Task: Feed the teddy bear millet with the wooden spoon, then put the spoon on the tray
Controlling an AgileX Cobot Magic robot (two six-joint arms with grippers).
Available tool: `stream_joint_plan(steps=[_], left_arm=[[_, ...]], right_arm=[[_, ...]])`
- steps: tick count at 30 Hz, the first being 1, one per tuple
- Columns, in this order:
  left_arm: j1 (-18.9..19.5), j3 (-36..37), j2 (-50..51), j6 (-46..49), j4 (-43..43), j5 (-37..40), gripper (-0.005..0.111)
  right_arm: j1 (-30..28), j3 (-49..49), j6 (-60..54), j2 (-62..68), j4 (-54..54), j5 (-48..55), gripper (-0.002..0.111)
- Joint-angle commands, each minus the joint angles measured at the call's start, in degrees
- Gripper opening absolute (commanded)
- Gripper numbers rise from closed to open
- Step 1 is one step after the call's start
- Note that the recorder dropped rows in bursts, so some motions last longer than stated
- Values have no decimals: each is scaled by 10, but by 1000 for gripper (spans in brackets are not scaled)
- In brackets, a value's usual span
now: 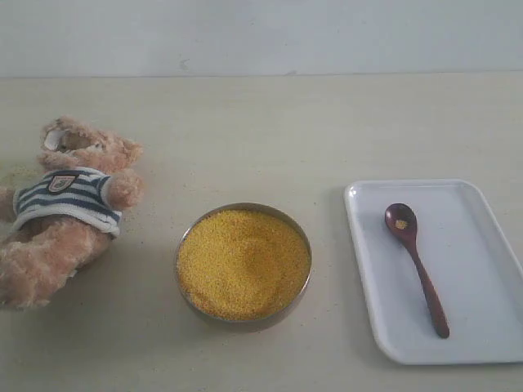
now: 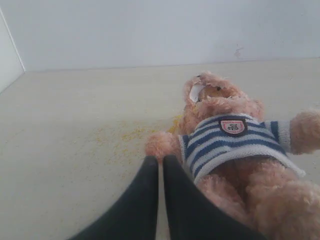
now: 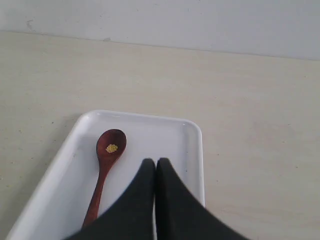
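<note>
Exterior view: the teddy bear [image 1: 69, 208] lies at the left of the bench [image 1: 270, 131]. The millet [image 1: 243, 261] fills the metal bowl [image 1: 245, 322] in the middle. The wooden spoon [image 1: 417, 269] rests flat on the tray [image 1: 482, 327] at right, with a few grains in it.

Left wrist view: the left tool [image 2: 161, 164], fingers together and empty, sits beside the bear; spilled grains [image 2: 125, 137] dot the bench.

Right wrist view: the right tool [image 3: 155, 165], closed on nothing, hangs above the tray.

Both steps look finished.
</note>
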Motion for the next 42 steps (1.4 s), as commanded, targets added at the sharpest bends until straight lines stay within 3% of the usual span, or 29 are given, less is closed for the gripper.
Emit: stream_joint_plan(steps=[1,12,15,20,22,26,30,32,39,40,41,42], left_arm=[[-3,2,-1,1,2,-9,5],[-3,2,-1,1,2,-28,5],[-3,2,-1,-7,-38,-102,5],[-3,2,-1,-147,-182,-347,5],[-3,2,-1,-224,-169,-424,5],[-3,-65,18,-230,-125,-484,5],[-3,-186,124,-202,-56,-437,5],[-3,-253,187,-201,-13,-370,5],[-3,-451,430,-164,41,64,10],[-3,-471,458,-153,39,109,13],[-3,-500,523,-103,0,202,24],[-3,-506,552,-75,-27,235,31]], right_arm=[[-1,0,1,-3,0,-1,0],[-1,0,1,-3,0,-1,0],[-1,0,1,-3,0,-1,0],[-1,0,1,-3,0,-1,0],[-1,0,1,-3,0,-1,0],[-1,0,1,-3,0,-1,0],[-1,0,1,-3,0,-1,0],[-1,0,1,-3,1,-1,0],[-1,0,1,-3,2,-1,0],[-1,0,1,-3,2,-1,0],[-1,0,1,-3,2,-1,0],[-1,0,1,-3,2,-1,0]])
